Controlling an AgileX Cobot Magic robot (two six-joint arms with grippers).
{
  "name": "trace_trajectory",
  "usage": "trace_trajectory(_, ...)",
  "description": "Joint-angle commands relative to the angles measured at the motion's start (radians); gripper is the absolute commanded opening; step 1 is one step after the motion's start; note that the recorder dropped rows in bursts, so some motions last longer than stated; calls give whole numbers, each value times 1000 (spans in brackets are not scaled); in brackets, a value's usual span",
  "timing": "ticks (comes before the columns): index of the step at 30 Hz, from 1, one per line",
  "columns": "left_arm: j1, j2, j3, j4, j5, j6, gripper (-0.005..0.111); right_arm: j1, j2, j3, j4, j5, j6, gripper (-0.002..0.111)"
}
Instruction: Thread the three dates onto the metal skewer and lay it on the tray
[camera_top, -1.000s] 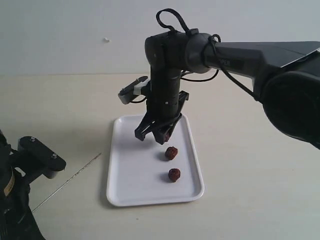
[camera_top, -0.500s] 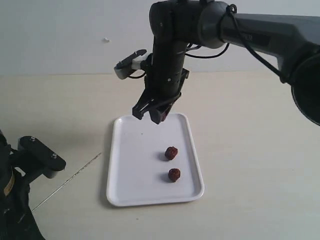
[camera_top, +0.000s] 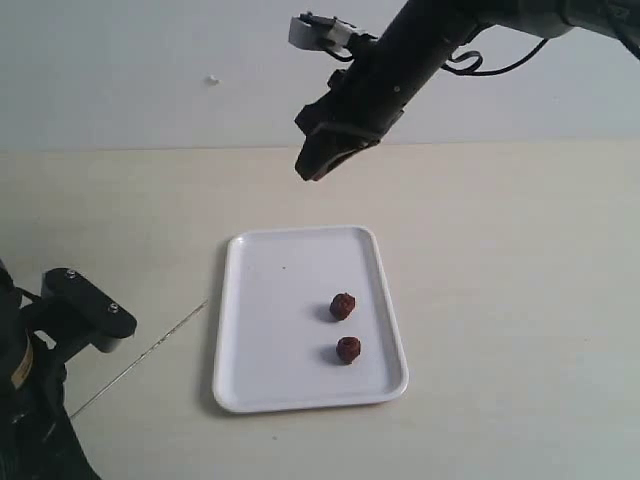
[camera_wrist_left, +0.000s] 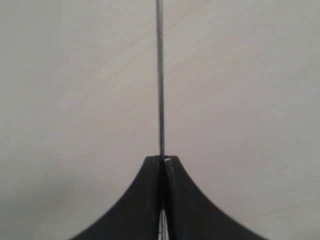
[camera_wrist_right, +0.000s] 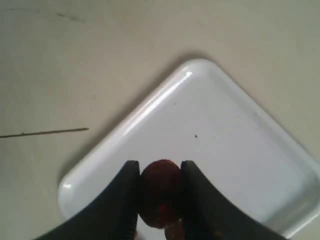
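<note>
My right gripper (camera_top: 313, 165) hangs high above the far end of the white tray (camera_top: 250, 300), shut on one dark reddish-brown date (camera_wrist_right: 160, 190). Two other dates (camera_top: 343, 306) (camera_top: 348, 350) lie on the tray's right half. The thin metal skewer (camera_top: 140, 360) slants over the table left of the tray. My left gripper (camera_wrist_left: 162, 161) is shut on the skewer (camera_wrist_left: 160, 80), whose rod runs straight out from the closed jaws. In the right wrist view the tray (camera_wrist_right: 215, 115) lies below the held date, and the skewer's tip (camera_wrist_right: 50, 132) shows beside it.
The left arm's black body (camera_top: 60, 330) fills the near left corner of the exterior view. The right arm (camera_top: 430, 40) reaches in from the upper right. A pale wall stands behind the beige table (camera_top: 500, 250).
The right gripper has lifted the date off the tray and risen well above its far end, tilting as it went. The left arm and skewer have barely moved.
</note>
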Motion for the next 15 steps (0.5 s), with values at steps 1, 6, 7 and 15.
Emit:
trace_trajectory(1,1,-6,4,11,-91,22,0,-52,21,6,188,-2,-104,27)
trace_trajectory(6,1,-6,4,211,-205,22,0,-110,90,6,275,-2,-149,27)
trace_trajectory(7,4,-6,4,265,-212,6,0,-117,97,6,287,-2,-157,27)
trace_trajectory(15,215,-3,4,661,-630,-143,0,-171,111,6,448,-2,-170,27)
